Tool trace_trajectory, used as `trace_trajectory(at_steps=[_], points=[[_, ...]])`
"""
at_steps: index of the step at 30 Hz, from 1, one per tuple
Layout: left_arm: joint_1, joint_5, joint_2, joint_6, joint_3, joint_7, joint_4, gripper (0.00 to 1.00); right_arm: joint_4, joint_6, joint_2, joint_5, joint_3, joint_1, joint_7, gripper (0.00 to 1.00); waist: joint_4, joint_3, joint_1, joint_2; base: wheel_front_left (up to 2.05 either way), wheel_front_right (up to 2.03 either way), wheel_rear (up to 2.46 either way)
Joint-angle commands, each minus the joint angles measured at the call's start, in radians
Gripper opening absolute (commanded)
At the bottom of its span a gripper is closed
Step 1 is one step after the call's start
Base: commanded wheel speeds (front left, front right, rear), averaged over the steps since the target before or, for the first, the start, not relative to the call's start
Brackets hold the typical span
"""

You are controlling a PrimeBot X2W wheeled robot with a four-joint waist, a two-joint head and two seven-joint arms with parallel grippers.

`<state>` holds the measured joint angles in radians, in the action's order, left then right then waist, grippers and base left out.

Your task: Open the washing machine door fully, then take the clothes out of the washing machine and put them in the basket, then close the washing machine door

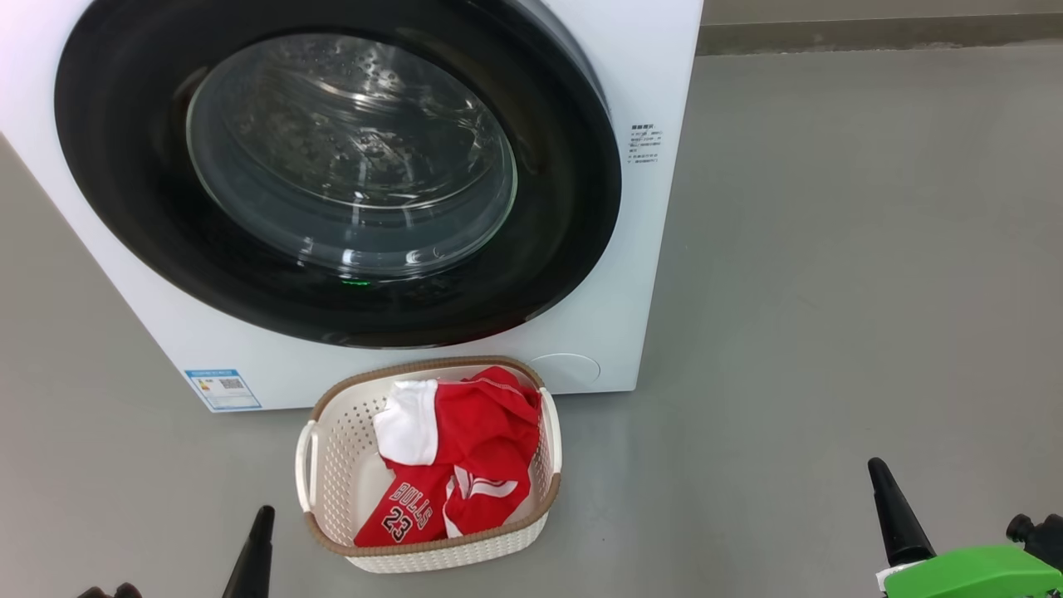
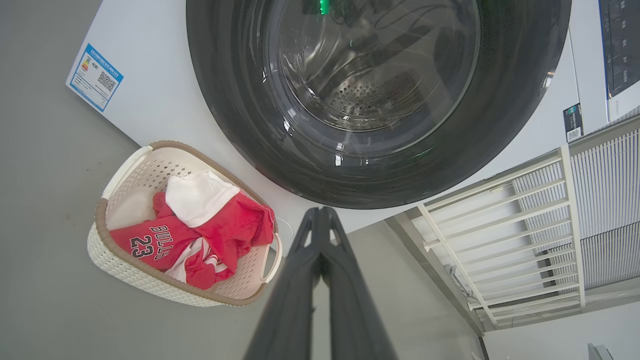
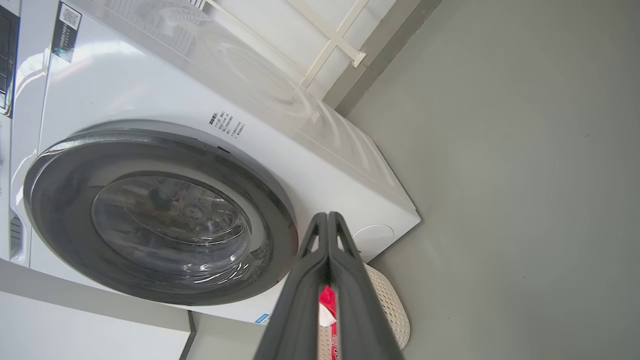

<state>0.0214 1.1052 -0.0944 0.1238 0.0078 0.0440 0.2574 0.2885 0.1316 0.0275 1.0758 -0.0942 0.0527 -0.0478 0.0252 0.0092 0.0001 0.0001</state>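
The left gripper [image 1: 264, 517] hung low at the near left, its 2 dark fingers pressed together and holding nothing. The right gripper [image 1: 877, 469] stood at the near right, its 2 fingers likewise pressed tip to tip on nothing, with a green part [image 1: 972, 575] at its base.

The basket [image 1: 330, 465] sat on the floor [image 1: 830, 316] between them. It was just ahead of the left gripper and to its right, and well apart from the right gripper. The clothes [image 1: 486, 440] lay heaped inside it, red with a white panel on top and the "BULLS 23" print facing up at the near end. They lay toward the basket's right side, leaving a strip of its bottom bare on the left. Neither gripper touched the basket, the clothes or the machine.

The basket's far rim sat just before the lower front edge of the washing machine [image 1: 656, 249]. It stood between the blue sticker [image 1: 222, 389] at the machine's lower left corner and a round flap [image 1: 569, 370] at its lower right. The washing machine door [image 1: 116, 208] lay shut against the white front, with the perforated steel drum showing through its glass.

To the right of the machine, open grey floor ran wide to the wall base [image 1: 872, 33]. In the left wrist view a white barred rack [image 2: 500, 225] stood past the machine.
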Motion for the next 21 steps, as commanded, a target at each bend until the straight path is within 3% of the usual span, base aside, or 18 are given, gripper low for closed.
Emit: trace_trajectory(at_steps=[1,21], points=[[-0.045,0.030,-0.007,0.004,0.031,-0.008,-0.021,0.00,-0.029,-0.001,0.019,0.029,0.005,-0.046,0.007,0.00,-0.001,0.000,-0.0001,-0.0001,0.00,0.00,0.00],[-0.079,0.224,0.012,0.005,0.059,-0.066,-0.017,0.00,-0.035,-0.001,0.024,0.236,-0.001,-0.092,0.066,0.00,-0.011,-0.003,-0.0001,-0.0001,0.00,0.00,0.00]])
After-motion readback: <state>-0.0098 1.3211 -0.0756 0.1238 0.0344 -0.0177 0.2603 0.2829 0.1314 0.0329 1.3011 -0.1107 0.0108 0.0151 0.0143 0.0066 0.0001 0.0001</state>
